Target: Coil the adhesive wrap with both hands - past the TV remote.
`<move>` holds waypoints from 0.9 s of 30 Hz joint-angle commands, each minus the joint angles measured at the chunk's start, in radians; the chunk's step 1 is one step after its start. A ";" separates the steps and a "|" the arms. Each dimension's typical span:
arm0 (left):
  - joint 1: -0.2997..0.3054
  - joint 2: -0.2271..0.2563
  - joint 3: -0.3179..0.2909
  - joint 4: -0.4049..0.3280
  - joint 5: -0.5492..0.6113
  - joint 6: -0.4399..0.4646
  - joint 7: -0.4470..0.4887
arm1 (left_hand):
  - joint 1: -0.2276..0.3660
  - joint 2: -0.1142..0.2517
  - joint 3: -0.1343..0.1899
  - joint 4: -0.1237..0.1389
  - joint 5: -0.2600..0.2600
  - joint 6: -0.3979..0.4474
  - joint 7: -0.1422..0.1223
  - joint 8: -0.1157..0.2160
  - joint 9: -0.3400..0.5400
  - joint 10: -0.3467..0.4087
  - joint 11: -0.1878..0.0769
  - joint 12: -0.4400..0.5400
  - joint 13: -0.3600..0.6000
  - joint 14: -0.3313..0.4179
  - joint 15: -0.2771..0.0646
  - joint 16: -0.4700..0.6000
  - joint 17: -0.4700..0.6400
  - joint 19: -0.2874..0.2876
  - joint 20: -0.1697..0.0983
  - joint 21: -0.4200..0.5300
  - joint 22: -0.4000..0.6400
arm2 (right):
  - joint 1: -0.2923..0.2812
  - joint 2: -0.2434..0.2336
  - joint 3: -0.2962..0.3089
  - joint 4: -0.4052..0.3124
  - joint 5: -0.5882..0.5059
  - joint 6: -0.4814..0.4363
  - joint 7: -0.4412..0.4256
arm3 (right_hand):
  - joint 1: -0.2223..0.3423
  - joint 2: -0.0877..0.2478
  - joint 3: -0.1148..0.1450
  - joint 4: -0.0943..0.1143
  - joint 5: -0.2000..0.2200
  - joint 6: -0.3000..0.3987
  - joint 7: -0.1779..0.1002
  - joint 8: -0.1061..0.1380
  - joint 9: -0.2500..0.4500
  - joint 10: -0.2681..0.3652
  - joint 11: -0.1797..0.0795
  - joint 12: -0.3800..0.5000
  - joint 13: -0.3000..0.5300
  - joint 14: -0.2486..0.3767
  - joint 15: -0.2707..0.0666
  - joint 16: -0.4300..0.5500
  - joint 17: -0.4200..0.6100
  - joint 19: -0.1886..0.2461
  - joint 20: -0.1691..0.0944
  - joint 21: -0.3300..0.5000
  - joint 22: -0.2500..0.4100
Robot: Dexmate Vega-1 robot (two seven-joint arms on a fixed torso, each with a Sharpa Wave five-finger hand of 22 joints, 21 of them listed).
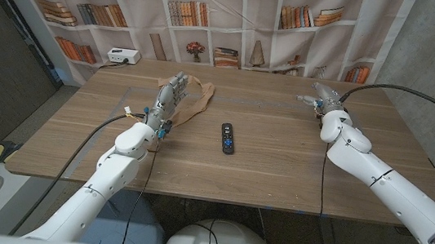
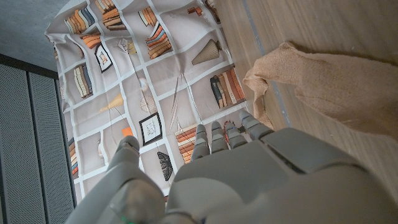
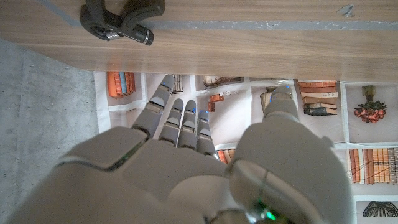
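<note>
The adhesive wrap (image 1: 198, 103) is a tan, loosely crumpled strip lying on the wooden table (image 1: 279, 158) left of centre; in the left wrist view the wrap (image 2: 323, 84) lies on the wood beyond my fingers. My left hand (image 1: 166, 101) stands just left of the wrap with its fingers stretched out, holding nothing. From the left wrist view I cannot tell whether the left hand (image 2: 249, 177) touches the wrap. The black TV remote (image 1: 228, 137) lies to the right of the wrap. My right hand (image 1: 323, 104) is far off at the back right, fingers straight and empty, as the right hand (image 3: 186, 162) also shows from its wrist.
A white box (image 1: 122, 56) sits at the table's back left corner. A black clamp (image 3: 118, 22) lies on the table near my right hand. A bookshelf-print backdrop (image 1: 237, 26) hangs behind the table.
</note>
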 commanded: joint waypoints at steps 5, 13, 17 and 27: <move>-0.003 0.006 -0.005 0.011 -0.003 -0.002 -0.004 | -0.001 0.011 0.002 -0.004 0.003 -0.002 -0.004 0.000 0.003 0.009 0.002 0.004 0.004 -0.009 -0.004 0.005 0.003 0.005 0.002 0.000 0.004 | 0.000 -0.026 0.010 0.043 0.005 0.085 0.008 | -0.005 0.000 0.001 0.001 0.003 0.002 -0.013 -0.001 0.003 0.011 -0.014 -0.003 0.002 -0.002 -0.010 -0.002 0.004 -0.005 0.003 -0.004 0.002; -0.015 0.001 0.000 0.031 -0.002 -0.007 -0.012 | -0.001 0.010 0.001 -0.004 0.003 -0.002 -0.004 0.000 0.003 0.009 0.003 0.004 0.004 -0.009 -0.004 0.005 0.003 0.004 0.002 0.000 0.004 | -0.005 -0.043 0.018 0.058 0.000 0.105 0.013 | -0.005 0.000 0.001 0.002 0.003 -0.006 -0.035 -0.006 0.004 0.021 -0.026 -0.002 0.003 -0.002 -0.023 -0.004 0.004 -0.008 -0.004 -0.007 0.002; -0.022 0.002 0.006 0.036 0.007 -0.007 -0.015 | -0.001 0.010 0.001 -0.004 0.003 -0.001 -0.004 0.001 0.003 0.010 0.002 0.004 0.004 -0.009 -0.003 0.005 0.003 0.004 0.002 0.000 0.004 | -0.011 -0.050 0.026 0.064 0.001 0.111 0.011 | -0.005 0.001 0.001 0.002 0.004 -0.007 -0.044 -0.007 0.004 0.022 -0.034 -0.002 0.003 -0.001 -0.025 -0.004 0.004 -0.007 -0.007 -0.008 0.002; -0.031 -0.005 0.011 0.042 0.011 -0.004 -0.018 | -0.002 0.011 0.000 -0.005 0.003 -0.002 -0.004 0.000 0.003 0.008 0.003 0.003 0.004 -0.009 -0.004 0.005 0.003 0.003 0.002 0.000 0.004 | -0.017 -0.056 0.038 0.086 0.006 0.129 0.007 | -0.003 0.004 0.002 0.002 0.005 -0.036 -0.069 -0.019 0.006 0.019 -0.079 -0.008 0.005 0.006 -0.038 -0.003 0.005 -0.003 -0.011 -0.008 0.002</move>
